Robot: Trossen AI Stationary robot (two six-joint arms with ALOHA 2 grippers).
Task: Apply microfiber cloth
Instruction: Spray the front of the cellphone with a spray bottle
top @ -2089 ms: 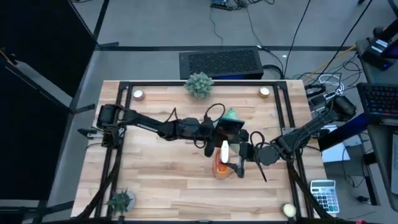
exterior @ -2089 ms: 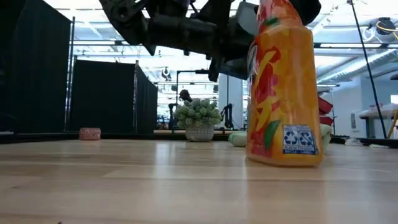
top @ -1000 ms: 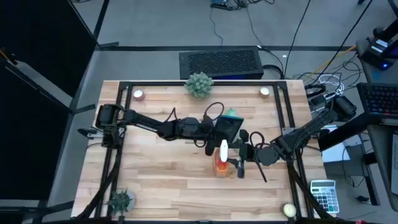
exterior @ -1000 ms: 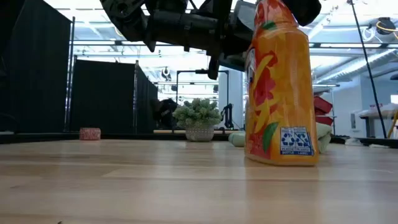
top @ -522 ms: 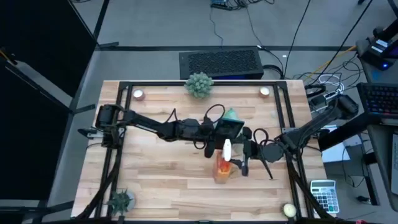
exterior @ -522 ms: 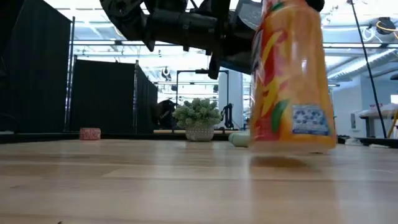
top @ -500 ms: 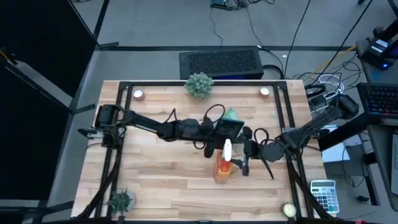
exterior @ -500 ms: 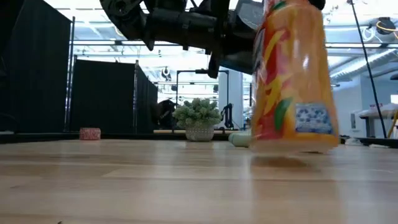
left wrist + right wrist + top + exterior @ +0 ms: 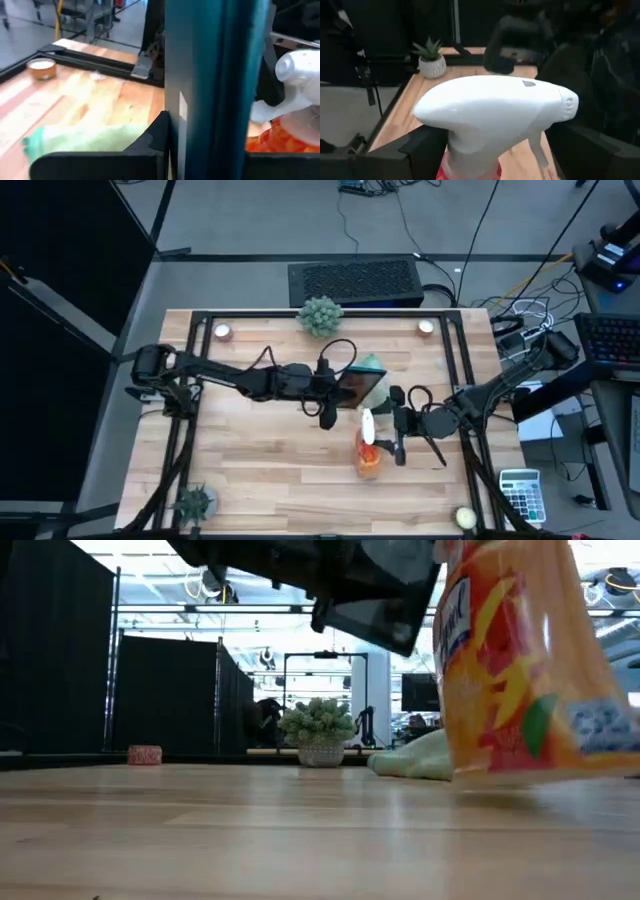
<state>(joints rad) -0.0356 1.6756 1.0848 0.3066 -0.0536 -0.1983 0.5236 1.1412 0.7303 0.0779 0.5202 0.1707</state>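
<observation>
One microfiber cloth point(image 9: 372, 365) lies toward the table's point(image 9: 260, 470) far edge; left pincer point(image 9: 352, 388) clamped on one tablet point(image 9: 362, 388); right pincer point(image 9: 383, 442) clamped on one spray bottle point(image 9: 367, 448).

Your microfiber cloth point(image 9: 372, 364) shows in good part past the tablet point(image 9: 358, 387) at frame centre in the high view. Low view: spray bottle point(image 9: 520, 670) blurred, top cut off at upper right. Left gripper fingertips hidden behind the tablet.
</observation>
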